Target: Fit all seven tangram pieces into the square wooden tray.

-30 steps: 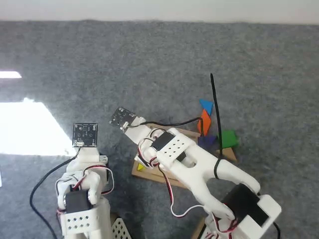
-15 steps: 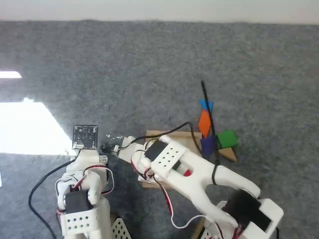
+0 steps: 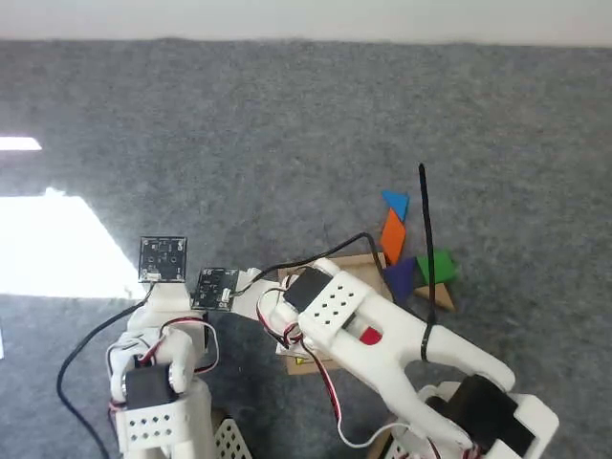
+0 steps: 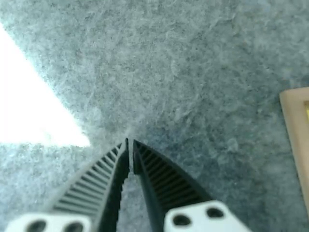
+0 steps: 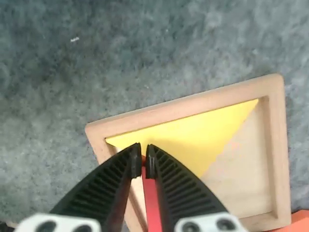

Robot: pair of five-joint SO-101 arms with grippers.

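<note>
**Red piece clamped by the right gripper over the tray corner**

The right gripper (image 5: 143, 151) is closed narrowly on a thin red piece (image 5: 150, 198), which is held edge-on between its fingers. The gripper is positioned over one corner of the square wooden tray (image 5: 183, 107). A yellow triangle (image 5: 193, 137) is laid flat inside the tray along one rim, and bare wood is seen beside it.

In the high view the tray is largely covered by the right arm. Loose pieces are grouped on the grey bench (image 3: 287, 124) at about 2 o'clock from the tray. A blue triangle (image 3: 395, 201) is placed farthest out, and an orange parallelogram (image 3: 392, 234) is at its 6 o'clock. A purple piece (image 3: 400, 276) is nearer the tray, with a green square (image 3: 439, 265) just beside it at 3 o'clock.

The left gripper (image 4: 130, 143) is pressed shut on nothing and is held over the bench at about 9 o'clock from the tray.
</note>
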